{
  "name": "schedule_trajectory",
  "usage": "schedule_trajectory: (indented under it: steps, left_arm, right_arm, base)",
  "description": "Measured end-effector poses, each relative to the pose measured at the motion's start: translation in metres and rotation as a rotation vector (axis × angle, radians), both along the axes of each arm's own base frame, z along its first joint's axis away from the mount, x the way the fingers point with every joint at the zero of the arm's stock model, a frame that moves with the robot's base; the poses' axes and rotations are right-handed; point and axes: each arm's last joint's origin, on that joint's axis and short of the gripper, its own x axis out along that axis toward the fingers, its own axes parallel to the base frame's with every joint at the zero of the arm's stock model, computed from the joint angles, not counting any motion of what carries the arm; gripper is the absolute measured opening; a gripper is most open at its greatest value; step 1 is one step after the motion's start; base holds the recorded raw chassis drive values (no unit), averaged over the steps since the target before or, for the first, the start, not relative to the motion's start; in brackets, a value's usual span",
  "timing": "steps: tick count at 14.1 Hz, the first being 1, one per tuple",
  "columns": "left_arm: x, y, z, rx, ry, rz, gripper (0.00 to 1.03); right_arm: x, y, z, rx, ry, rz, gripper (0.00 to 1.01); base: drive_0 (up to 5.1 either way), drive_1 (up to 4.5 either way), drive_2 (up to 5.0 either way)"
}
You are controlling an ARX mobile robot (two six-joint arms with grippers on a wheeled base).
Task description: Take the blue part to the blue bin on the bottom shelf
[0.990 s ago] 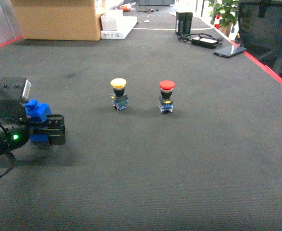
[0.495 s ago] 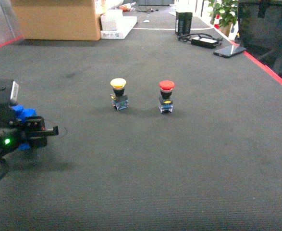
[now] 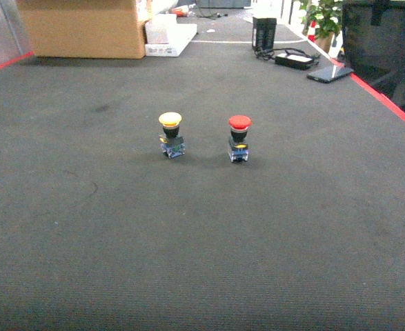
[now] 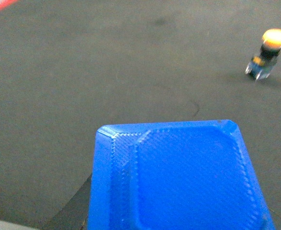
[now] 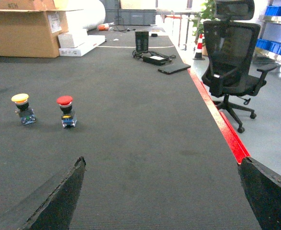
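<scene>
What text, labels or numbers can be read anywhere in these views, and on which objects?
Nothing can be read with confidence.
Cardboard box: a white label and dark print near its top edge, too small and blurred to read.
Yellow push button and red push button: small coloured stickers on their bases, illegible.
Blue part: plain moulded surface, no marking.

the left gripper, seen a second ago at the left edge of the head view with the blue part [image 4: 178, 177] between its jaws, has slid out of that view altogether. the left wrist view shows the part filling the lower frame, close under the camera, above the dark mat [image 4: 83, 72].
</scene>
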Motion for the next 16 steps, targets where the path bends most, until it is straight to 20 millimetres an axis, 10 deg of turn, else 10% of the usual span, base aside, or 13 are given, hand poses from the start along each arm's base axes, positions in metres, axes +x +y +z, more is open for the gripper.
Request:
schedule_trajectory:
  steps: [3, 5, 16]
  left_arm:
    - [-0.063, -0.011, 0.073, -0.031, -0.236, 0.024, 0.44]
    - [-0.087, -0.009, 0.082, -0.058, -0.292, 0.014, 0.44]
    - [-0.087, -0.008, 0.083, -0.067, -0.286, 0.029, 0.44]
  right_arm:
    - [0.0, 0.0, 0.0, 0.0, 0.0, 0.0, 0.98]
    - [0.0, 0.0, 0.0, 0.0, 0.0, 0.0, 0.98]
    - [0.0, 0.0, 0.0, 0.0, 0.004, 0.0, 0.98]
  base:
    - [0.0, 0.0, 0.0]
    - [0.0, 0.0, 0.0]
    - [-0.2, -1.32, 0.9]
